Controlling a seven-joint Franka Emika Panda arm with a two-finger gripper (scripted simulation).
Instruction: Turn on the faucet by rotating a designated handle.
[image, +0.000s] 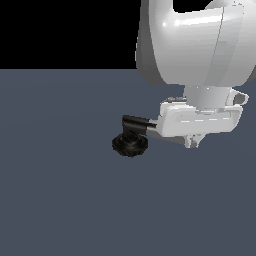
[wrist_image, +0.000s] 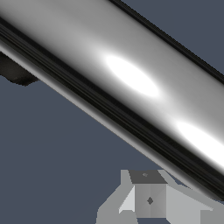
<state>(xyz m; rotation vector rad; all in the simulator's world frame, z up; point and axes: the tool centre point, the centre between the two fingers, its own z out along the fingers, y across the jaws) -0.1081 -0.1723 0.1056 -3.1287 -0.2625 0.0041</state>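
You have the faucet (image: 130, 143) sitting on the flat grey-blue floor (image: 60, 190), a little to the exterior view's left of the arm, with its round black ribbed base (image: 129, 145) resting on that surface and a short black elbow (image: 134, 122) rising from it. From the elbow the handle (image: 151, 131) runs toward the exterior view's right, and you lose most of its length behind the white hand of the arm (image: 200, 120), which hangs low over it. In the wrist view the handle (wrist_image: 131, 78) fills the picture as a broad chrome bar lying on a diagonal, with two bright highlights along it, and a dark bit of the faucet's black body (wrist_image: 17, 72) shows at one edge beyond it. One grey fingertip (wrist_image: 148, 197) of the gripper (image: 191, 142) shows in that view just beside the bar; you cannot tell from either picture whether it touches the chrome. You also cannot tell whether the jaws are spread or clenched, since only one finger is visible and the exterior view shows the fingers too small to read.
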